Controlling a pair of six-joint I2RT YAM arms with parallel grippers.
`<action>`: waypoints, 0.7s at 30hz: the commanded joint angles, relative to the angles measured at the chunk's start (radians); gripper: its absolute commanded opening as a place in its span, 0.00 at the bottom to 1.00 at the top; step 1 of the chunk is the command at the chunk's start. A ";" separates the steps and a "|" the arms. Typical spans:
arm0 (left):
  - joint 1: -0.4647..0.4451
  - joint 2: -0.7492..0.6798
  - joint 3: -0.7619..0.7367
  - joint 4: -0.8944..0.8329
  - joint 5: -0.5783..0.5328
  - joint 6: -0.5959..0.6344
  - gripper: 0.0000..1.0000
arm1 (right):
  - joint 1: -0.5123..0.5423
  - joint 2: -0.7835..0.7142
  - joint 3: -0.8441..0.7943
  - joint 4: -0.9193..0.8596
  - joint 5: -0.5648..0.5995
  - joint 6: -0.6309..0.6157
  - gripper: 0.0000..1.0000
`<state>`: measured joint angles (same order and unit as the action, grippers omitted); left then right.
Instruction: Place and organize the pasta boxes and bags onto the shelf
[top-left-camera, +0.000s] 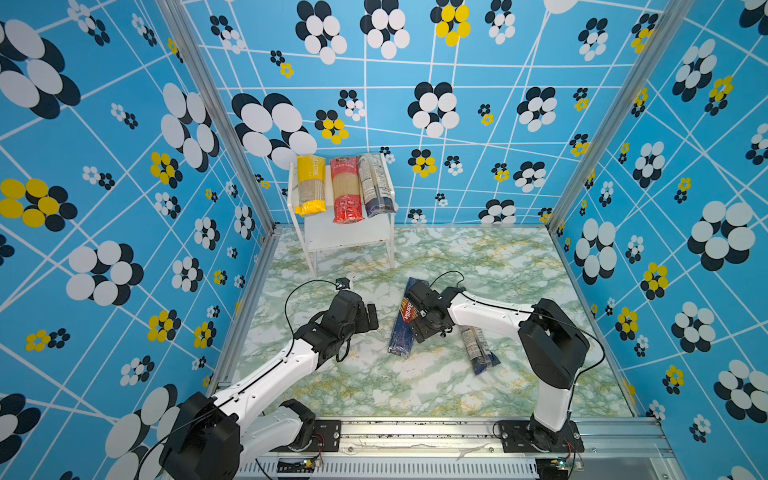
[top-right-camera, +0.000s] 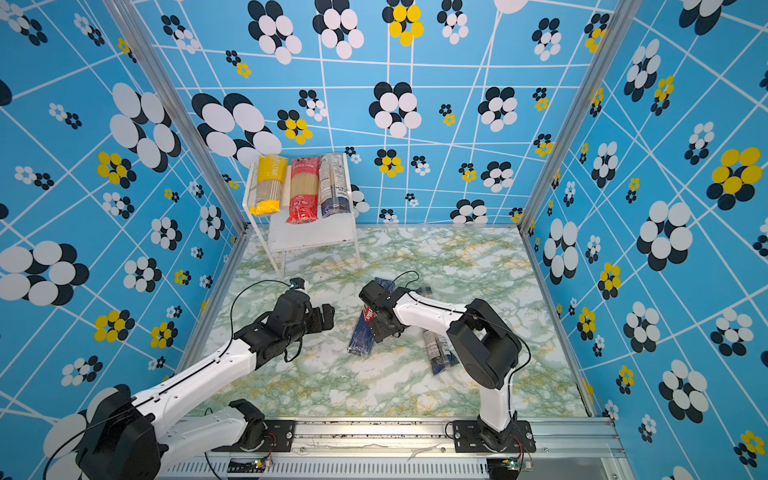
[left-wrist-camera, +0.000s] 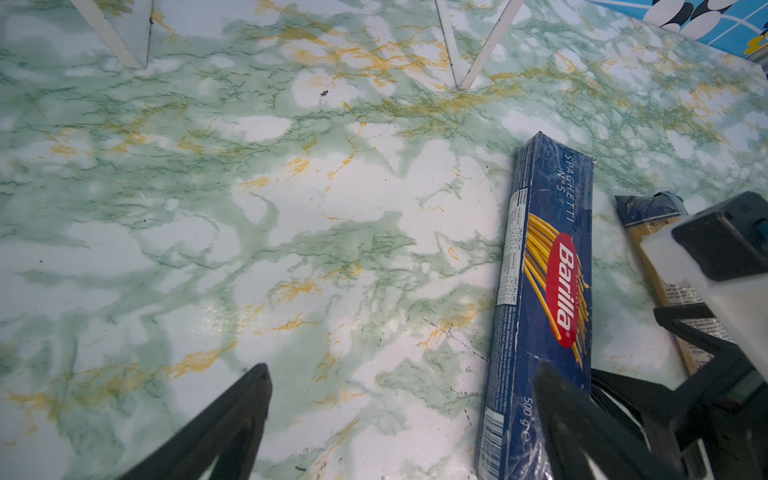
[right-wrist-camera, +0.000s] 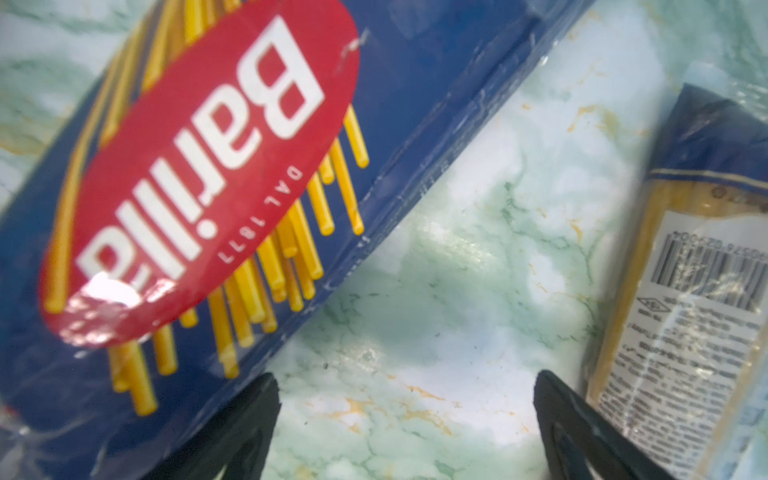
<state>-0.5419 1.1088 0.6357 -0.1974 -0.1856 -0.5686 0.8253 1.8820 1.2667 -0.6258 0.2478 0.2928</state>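
The white shelf (top-left-camera: 349, 235) (top-right-camera: 309, 237) stands at the back left. Its top board carries a yellow bag (top-left-camera: 309, 185), a red bag (top-left-camera: 345, 191) and a clear, dark-blue bag (top-left-camera: 376, 185) side by side. A dark blue Barilla box (top-left-camera: 401, 332) (left-wrist-camera: 544, 270) (right-wrist-camera: 208, 166) lies on the table, with a slim text-covered bag (top-left-camera: 478, 347) (right-wrist-camera: 685, 291) to its right. My right gripper (top-left-camera: 415, 316) (right-wrist-camera: 405, 378) hangs open low over the gap between box and bag, only bare table between its fingers. My left gripper (top-left-camera: 372, 318) (left-wrist-camera: 403, 370) is open and empty, left of the box.
The shelf's lower board is bare, and its thin white legs (left-wrist-camera: 465, 62) stand on the marble-patterned table (top-left-camera: 436, 386). Patterned walls close in the left, back and right sides. A metal rail (top-left-camera: 415, 432) with both arm bases runs along the front edge.
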 joint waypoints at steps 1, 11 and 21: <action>-0.003 -0.025 -0.017 0.018 -0.003 0.000 0.99 | 0.001 -0.078 -0.020 -0.005 0.034 0.003 0.99; 0.002 -0.017 -0.018 0.029 0.009 0.007 0.99 | -0.127 -0.234 -0.109 -0.152 0.319 0.153 0.99; 0.011 -0.006 -0.004 0.030 0.018 0.015 0.99 | -0.230 -0.291 -0.127 -0.401 0.509 0.335 0.99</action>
<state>-0.5385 1.1015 0.6281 -0.1783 -0.1787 -0.5648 0.6151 1.6073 1.1645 -0.9131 0.6758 0.5419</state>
